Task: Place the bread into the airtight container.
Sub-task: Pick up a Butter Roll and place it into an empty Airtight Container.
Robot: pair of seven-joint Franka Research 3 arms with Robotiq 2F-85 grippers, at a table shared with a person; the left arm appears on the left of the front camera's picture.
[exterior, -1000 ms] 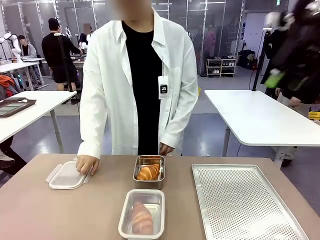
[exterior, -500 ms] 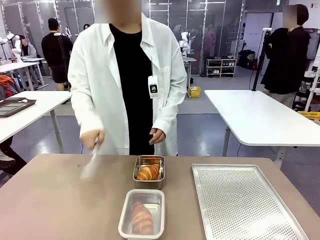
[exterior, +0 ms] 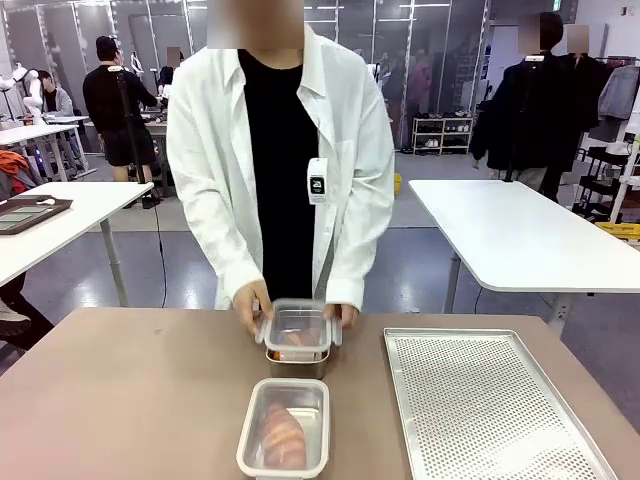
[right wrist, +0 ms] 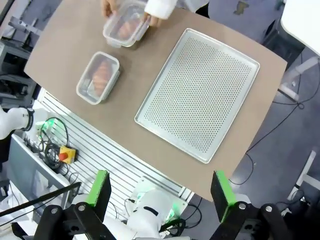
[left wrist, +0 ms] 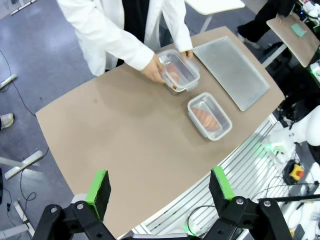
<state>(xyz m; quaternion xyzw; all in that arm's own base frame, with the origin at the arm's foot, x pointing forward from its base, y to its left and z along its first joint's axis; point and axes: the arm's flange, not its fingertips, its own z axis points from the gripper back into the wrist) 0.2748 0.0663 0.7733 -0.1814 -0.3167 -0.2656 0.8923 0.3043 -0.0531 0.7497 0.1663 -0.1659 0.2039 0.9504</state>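
Person is pressing the lid point(exterior: 298, 326) onto the far container point(exterior: 297, 362)

Bread is sitting inside both containers; the near container point(exterior: 285, 428), just in front of the far one, is already lidded, so only sealing is remaining. Both end effectors, left point(left wrist: 159, 188) and right point(right wrist: 161, 189), are hanging open high above the table point(exterior: 120, 400), leaving free room.
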